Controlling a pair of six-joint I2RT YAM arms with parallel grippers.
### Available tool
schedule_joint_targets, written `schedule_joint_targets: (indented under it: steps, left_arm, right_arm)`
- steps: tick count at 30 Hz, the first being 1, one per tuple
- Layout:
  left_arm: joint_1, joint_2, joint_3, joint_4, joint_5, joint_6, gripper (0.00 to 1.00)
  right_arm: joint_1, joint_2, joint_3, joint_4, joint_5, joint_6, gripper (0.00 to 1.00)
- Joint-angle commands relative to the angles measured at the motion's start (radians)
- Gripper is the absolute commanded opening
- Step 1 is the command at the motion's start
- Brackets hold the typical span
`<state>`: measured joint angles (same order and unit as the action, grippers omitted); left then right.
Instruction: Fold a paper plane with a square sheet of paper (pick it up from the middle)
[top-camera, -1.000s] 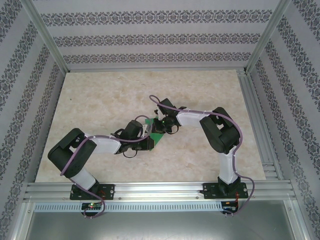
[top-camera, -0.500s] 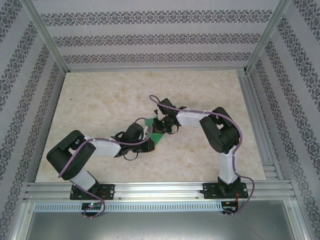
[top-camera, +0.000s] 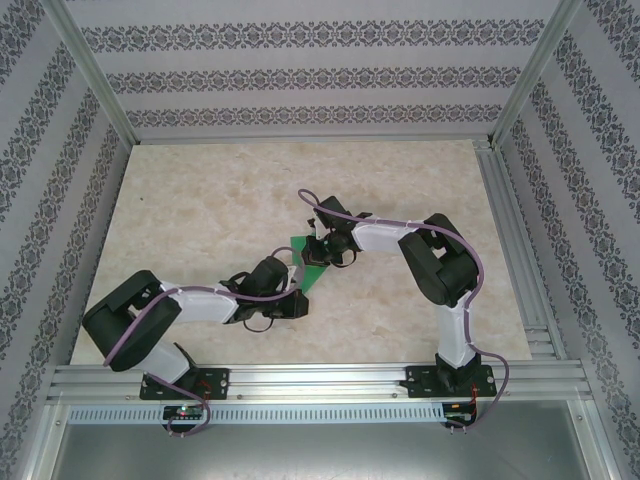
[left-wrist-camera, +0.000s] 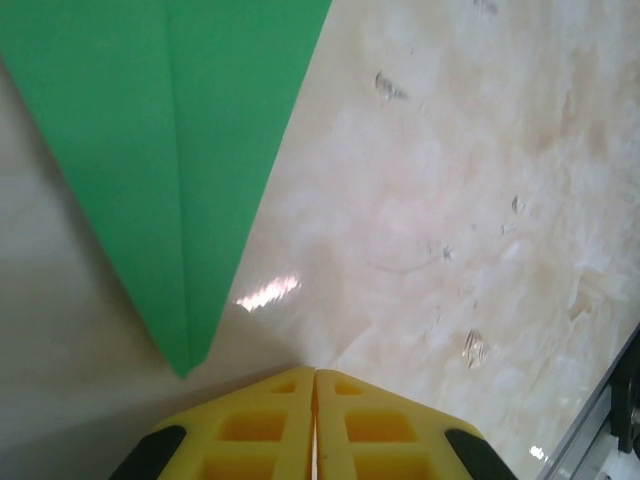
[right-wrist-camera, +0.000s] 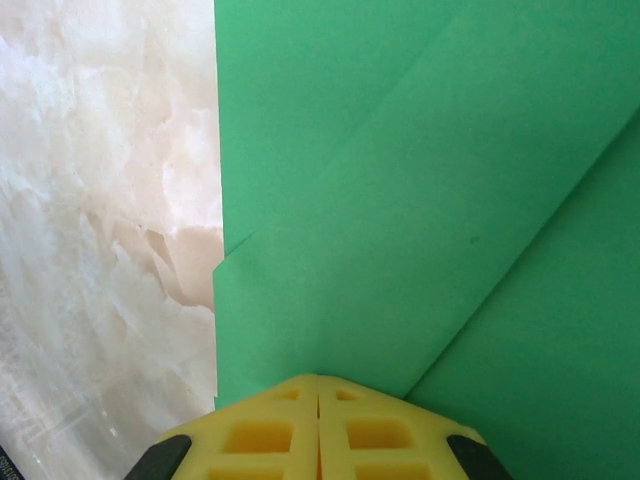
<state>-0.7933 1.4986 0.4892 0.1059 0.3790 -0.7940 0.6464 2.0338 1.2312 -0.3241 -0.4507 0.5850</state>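
Observation:
The green paper (top-camera: 311, 277) lies flat on the table as a narrow pointed shape with layered folds and a centre crease, more dart than square sheet. In the right wrist view the folded layers of the paper (right-wrist-camera: 420, 200) lie under my right gripper (right-wrist-camera: 318, 379), whose yellow fingers are shut together with their tips resting on it, nothing between them. My right gripper (top-camera: 319, 257) sits over the paper's far part. In the left wrist view my left gripper (left-wrist-camera: 315, 372) is shut and empty on bare table, just right of the paper's pointed tip (left-wrist-camera: 184, 368). My left gripper (top-camera: 300, 302) is on the paper's near side.
The beige marble-look table (top-camera: 200, 200) is boxed in by patterned walls. An aluminium rail (top-camera: 320, 378) runs along the near edge and another (top-camera: 512, 250) along the right side. Both forearms reach in toward the middle.
My left arm has drawn back toward the near left, and its shut gripper has slid along and off the paper's pointed end. The right gripper stays put on the paper.

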Motion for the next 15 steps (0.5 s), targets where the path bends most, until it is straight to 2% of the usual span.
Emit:
schedule_joint_targets:
  steps: [1, 8, 15]
  left_arm:
    - [0.004, -0.085, 0.017, -0.152, -0.035, 0.006, 0.10]
    - [0.119, -0.308, 0.061, -0.219, -0.162, 0.026, 0.17]
    - [0.159, -0.217, 0.095, -0.131, -0.095, 0.038, 0.20]
  right_arm:
    - [-0.004, 0.100, -0.054, -0.092, 0.181, 0.004, 0.07]
    - [-0.004, 0.096, -0.053, -0.081, 0.166, 0.006, 0.07]
    - [-0.005, 0.098, -0.049, -0.082, 0.161, 0.007, 0.07]
